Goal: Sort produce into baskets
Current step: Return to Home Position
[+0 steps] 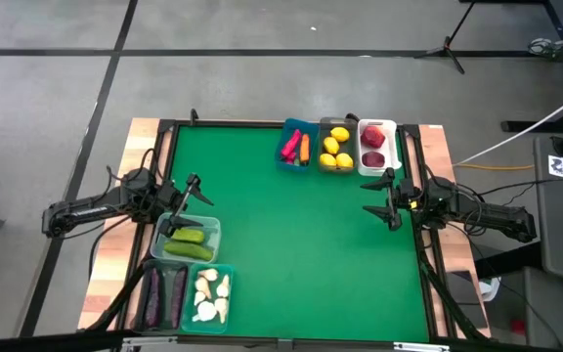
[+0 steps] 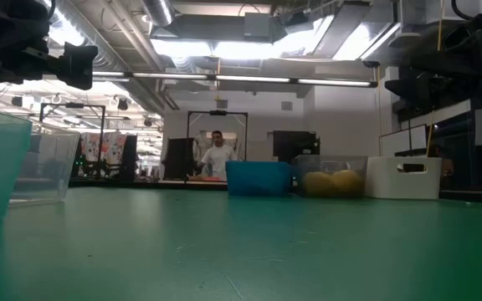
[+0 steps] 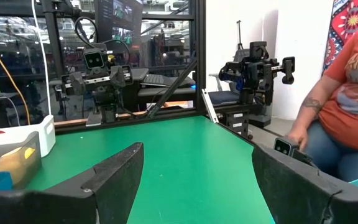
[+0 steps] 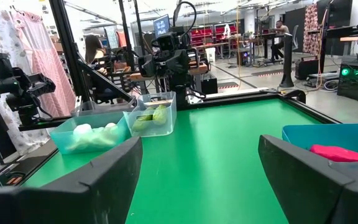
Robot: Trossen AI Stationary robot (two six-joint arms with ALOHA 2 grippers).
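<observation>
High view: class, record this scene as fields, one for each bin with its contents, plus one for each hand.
blue bin: pink pepper, orange carrot
grey-clear bin: yellow lemons
white bin: red produce
pale clear bin: green cucumbers
dark bin: purple eggplants
teal bin: white garlic
left hand: open, empty, by the pale clear bin
right hand: open, empty, near the white bin

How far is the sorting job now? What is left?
Done: produce sits in the blue bin, grey-clear bin, white bin, pale clear bin, dark bin and teal bin, all plastic; none loose on the green mat. In hand: nothing; left gripper and right gripper open, empty. Left: probably parking the arms.
</observation>
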